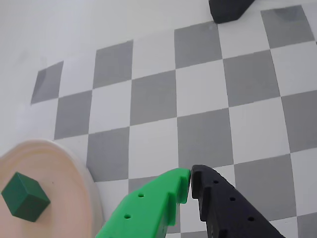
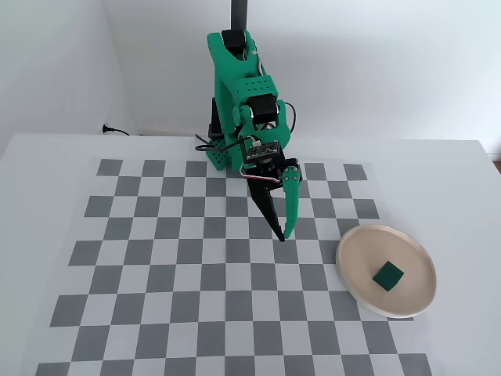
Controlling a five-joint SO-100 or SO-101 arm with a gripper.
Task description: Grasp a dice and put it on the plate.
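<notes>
One dice (image 2: 387, 275) is all we find, and it already lies on the plate (image 2: 354, 274), which sits nearest the fixed camera at the right side of the checkered mat (image 2: 156, 274). In the fixed view the dice rests flat on the beige inside, a little right of the plate's middle and apart from the rim. The wrist view agrees: dice (image 1: 25, 196) on plate (image 1: 91, 191) at the lower left corner.

Farther back, over the mat's middle, our tool (image 2: 282, 236) hangs with its tip pointing down, well apart from the plate and to its left. In the wrist view the tool (image 1: 190, 179) shows its green finger and black finger meeting at the tips with nothing between them, so we read it as closed and empty. The tip does not touch the mat but hovers well above it.

Behind it the arm's green base (image 2: 221, 153) stands at the far edge of the mat on the white bench (image 2: 47, 164).

We judge the placing step done, the task essentially complete. What remains, we think, is only a retreat toward the base, calling for a path clear of the mat without swinging right over the plate.
</notes>
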